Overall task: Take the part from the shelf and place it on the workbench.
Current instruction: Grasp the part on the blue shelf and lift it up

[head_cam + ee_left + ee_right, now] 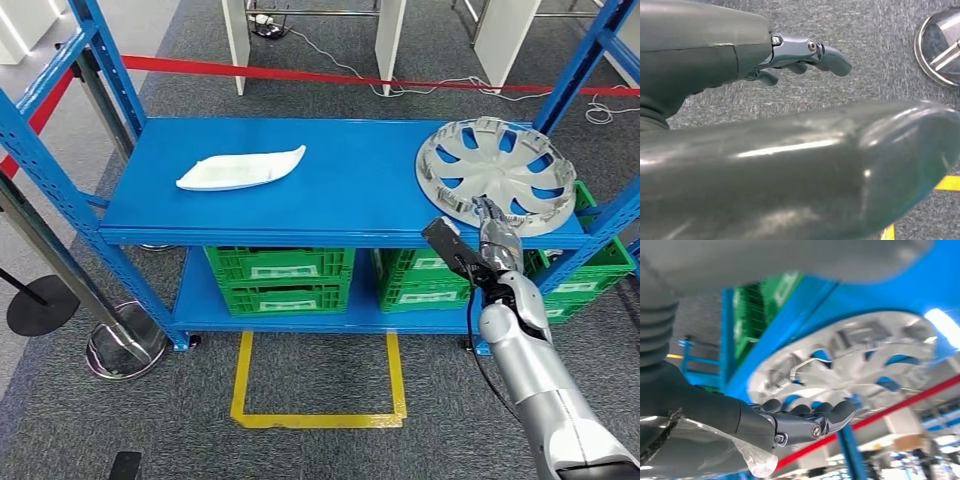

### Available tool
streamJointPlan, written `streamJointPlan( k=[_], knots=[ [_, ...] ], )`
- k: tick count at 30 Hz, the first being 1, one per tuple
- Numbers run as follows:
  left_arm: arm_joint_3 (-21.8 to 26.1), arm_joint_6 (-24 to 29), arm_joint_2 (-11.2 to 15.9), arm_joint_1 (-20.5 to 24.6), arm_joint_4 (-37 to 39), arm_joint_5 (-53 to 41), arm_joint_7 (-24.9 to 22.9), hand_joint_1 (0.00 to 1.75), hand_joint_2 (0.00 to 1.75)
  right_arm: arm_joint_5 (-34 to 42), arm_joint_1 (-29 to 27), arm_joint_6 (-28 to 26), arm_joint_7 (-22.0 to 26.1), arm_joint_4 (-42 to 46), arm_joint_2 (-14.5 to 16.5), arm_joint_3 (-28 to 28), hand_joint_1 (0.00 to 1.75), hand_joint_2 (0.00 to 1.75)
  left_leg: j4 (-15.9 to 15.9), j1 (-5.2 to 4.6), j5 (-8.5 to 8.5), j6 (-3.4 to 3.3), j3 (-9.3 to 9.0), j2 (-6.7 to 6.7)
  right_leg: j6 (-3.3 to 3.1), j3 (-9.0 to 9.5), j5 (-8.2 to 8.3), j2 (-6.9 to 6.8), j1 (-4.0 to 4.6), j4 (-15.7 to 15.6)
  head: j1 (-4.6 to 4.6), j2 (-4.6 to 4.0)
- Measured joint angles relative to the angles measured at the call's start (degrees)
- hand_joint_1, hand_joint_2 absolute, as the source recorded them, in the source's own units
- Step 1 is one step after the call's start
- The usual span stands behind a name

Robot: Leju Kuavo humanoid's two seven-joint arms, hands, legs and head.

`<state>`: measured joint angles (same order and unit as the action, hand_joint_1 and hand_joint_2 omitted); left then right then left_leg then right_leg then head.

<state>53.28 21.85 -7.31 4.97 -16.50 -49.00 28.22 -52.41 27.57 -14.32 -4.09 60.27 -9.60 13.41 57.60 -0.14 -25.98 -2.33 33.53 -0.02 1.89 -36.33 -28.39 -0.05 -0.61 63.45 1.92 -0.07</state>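
Observation:
A silver wheel cover (494, 170) lies at the right end of the blue shelf (355, 195), its rim overhanging the front edge. My right hand (494, 235) is raised in front of that rim, fingers stretched out toward it, holding nothing. In the right wrist view the fingers (806, 420) lie just short of the wheel cover (851, 355); I cannot tell whether they touch. A long white plastic part (241, 170) lies at the shelf's left. My left hand (806, 52) hangs over the carpet with its fingers extended and nothing in them.
Green crates (279, 280) (423, 280) fill the lower shelf. Blue uprights (45, 170) frame both ends. A red barrier tape (302, 75) runs behind. A yellow floor outline (317, 420) marks the carpet in front, and a round metal post base (124, 345) stands at left.

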Motion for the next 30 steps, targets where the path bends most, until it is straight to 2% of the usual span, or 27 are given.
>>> streamJointPlan(
  k=[1,2,3,5,8,10,12,13,14,15,16,17,18,21,23,24,26,27,28,29,30],
  knots=[
    [0.02,-0.03,0.01,0.03,0.0,-0.12,0.03,0.0,0.0,-0.09,0.13,0.06,0.27,0.4,0.0,0.55,0.0,1.75,0.13,-0.12,-0.07,0.21,0.07,0.0,-0.2,1.77,1.0,-0.08,0.05,-3.4,-0.03,0.0],
    [0.03,-0.06,0.02,0.06,0.0,-0.23,0.05,0.0,0.0,-0.4,0.21,-0.02,0.33,0.73,0.0,1.05,0.0,1.75,0.23,-0.22,-0.07,0.46,0.19,0.01,-0.36,2.79,1.32,-0.12,0.11,-5.33,-0.08,0.0],
    [0.03,-0.09,0.02,0.08,0.0,-0.36,0.07,0.0,0.0,-1.07,0.23,-0.23,0.12,0.95,0.0,1.58,0.0,1.75,0.3,-0.3,-0.01,0.7,0.33,0.02,-0.52,3.12,1.09,-0.11,0.21,-5.89,-0.1,0.0],
    [0.03,-0.12,0.05,0.14,0.0,-0.67,0.09,0.0,0.0,-3.23,0.17,-0.89,-0.83,1.2,0.01,2.45,0.0,1.75,0.46,-0.26,-0.09,1.24,0.45,0.02,-1.03,3.18,1.25,-0.03,0.09,-6.12,-0.09,0.0],
    [0.03,-0.14,0.04,0.32,0.0,-1.02,0.08,0.0,0.0,-6.43,0.42,-1.87,-2.19,1.35,0.02,3.54,0.0,1.75,4.08,-0.07,-2.77,2.14,1.87,-0.04,-1.86,3.37,1.51,-0.08,-0.26,-6.41,-0.39,0.0],
    [0.03,-0.15,0.01,0.37,0.0,-1.14,0.08,0.0,0.0,-7.24,0.51,-2.11,-2.54,1.37,0.02,3.85,0.0,1.75,6.39,0.04,-4.17,2.38,2.85,-0.04,-2.03,3.37,1.52,-0.08,-0.27,-6.41,-0.56,0.0],
    [0.03,-0.18,0.01,0.39,0.0,-1.17,0.05,0.0,0.0,-7.5,0.5,-2.17,-2.68,1.35,0.02,3.96,0.0,1.75,7.68,0.09,-4.78,2.44,3.41,-0.04,-2.03,3.37,1.52,-0.08,-0.26,-6.41,-0.52,0.0],
    [0.03,-0.22,0.0,0.39,0.0,-1.2,-0.01,0.0,0.0,-8.08,0.48,-2.29,-2.96,1.28,0.03,4.17,0.0,1.75,10.41,0.14,-5.85,2.55,4.63,-0.04,-2.04,3.36,1.52,-0.08,-0.25,-6.4,-0.51,0.0],
    [0.03,-0.28,-0.01,0.4,0.0,-1.26,-0.14,0.0,0.0,-9.35,0.42,-2.56,-3.55,1.04,0.04,4.52,0.0,1.75,11.22,0.23,-5.37,2.59,5.02,-0.04,-2.03,3.4,1.5,-0.01,-0.24,-6.38,-0.5,-0.01],
    [0.03,-0.35,-0.01,0.42,0.0,-1.32,-0.27,0.0,0.0,-10.68,0.37,-2.84,-4.15,0.76,0.07,4.91,0.0,1.75,10.58,0.32,-4.21,2.57,4.72,-0.04,-1.99,3.48,1.46,0.06,-0.24,-6.35,-0.49,-0.01],
    [0.03,-0.4,-0.01,0.44,0.0,-1.36,-0.38,0.0,0.0,-11.9,0.33,-3.1,-4.7,0.5,0.1,5.25,0.0,1.75,8.26,0.36,-2.65,2.45,3.64,-0.07,-1.9,3.57,1.41,0.13,-0.23,-6.33,-0.5,-0.01],
    [0.03,-0.43,-0.01,0.5,0.0,-1.4,-0.45,0.0,0.0,-12.85,0.35,-3.31,-5.11,0.26,0.13,5.48,0.0,1.75,4.11,0.34,-0.58,2.25,1.76,-0.09,-1.72,3.57,1.36,0.21,-0.14,-6.26,-0.49,-0.01],
    [0.03,-0.43,-0.01,0.56,0.0,-1.42,-0.46,0.0,0.0,-13.24,0.42,-3.41,-5.27,0.16,0.15,5.55,0.0,1.75,1.82,0.27,-0.04,2.07,0.75,-0.11,-1.48,3.45,1.35,0.24,-0.06,-6.21,-0.45,-0.01],
    [0.04,-0.43,-0.04,0.64,0.0,-1.52,-0.56,0.0,0.0,-15.24,0.56,-3.87,-6.28,-0.22,0.17,5.63,0.0,1.75,0.51,0.06,-0.14,1.3,0.45,-0.14,-0.51,3.16,1.42,0.26,-0.04,-6.26,-0.4,0.0],
    [0.06,-0.43,-0.09,0.7,0.0,-1.67,-0.62,0.0,0.0,-16.7,0.69,-4.18,-7.29,-0.59,0.19,5.54,0.0,1.75,0.19,0.19,0.12,0.56,0.38,-0.11,0.11,2.43,0.35,0.21,-0.15,-5.05,-0.3,0.0],
    [0.05,-0.43,-0.08,0.76,0.0,-1.77,-0.7,0.0,0.0,-17.41,0.9,-4.32,-7.87,-0.91,0.18,5.4,0.0,1.75,0.04,0.3,0.25,0.27,0.37,-0.08,0.33,1.24,-1.07,0.18,-0.17,-2.73,-0.18,0.0],
    [0.06,-0.43,-0.05,0.81,0.0,-2.02,-0.91,0.0,0.0,-18.79,1.32,-4.5,-9.1,-1.83,0.17,5.06,0.0,1.75,0.02,0.29,0.3,-0.02,0.47,-0.05,0.59,-2.6,-4.81,0.13,-0.18,5.16,0.03,0.0],
    [0.06,-0.45,-0.06,0.81,0.0,-2.11,-1.02,0.0,0.0,-19.52,1.47,-4.51,-9.71,-2.44,0.17,4.9,0.0,1.75,0.03,0.24,0.31,-0.07,0.49,-0.04,0.64,-4.37,-6.01,0.13,-0.17,8.79,0.04,0.0],
    [0.06,-0.55,-0.1,0.82,0.0,-2.16,-1.01,0.0,0.0,-20.32,1.65,-4.54,-10.29,-3.11,0.15,4.76,0.0,1.75,0.05,0.19,0.32,-0.09,0.49,-0.04,0.63,-5.39,-6.2,0.13,-0.14,10.73,0.05,0.0],
    [0.05,-0.69,-0.15,0.88,0.0,-2.15,-0.9,0.0,0.0,-21.1,2.04,-4.56,-10.78,-3.76,0.13,4.66,0.0,1.75,0.07,0.15,0.32,-0.1,0.46,-0.05,0.52,-5.3,-5.23,0.13,-0.11,10.31,0.07,0.0],
    [0.06,-0.84,-0.21,1.03,0.0,-2.14,-0.75,0.0,0.0,-21.86,2.75,-4.56,-11.18,-4.42,0.06,4.54,0.0,1.75,0.09,0.09,0.31,-0.08,0.42,-0.06,0.32,-4.1,-3.33,0.12,-0.08,7.58,0.05,-0.01]
  ],
)
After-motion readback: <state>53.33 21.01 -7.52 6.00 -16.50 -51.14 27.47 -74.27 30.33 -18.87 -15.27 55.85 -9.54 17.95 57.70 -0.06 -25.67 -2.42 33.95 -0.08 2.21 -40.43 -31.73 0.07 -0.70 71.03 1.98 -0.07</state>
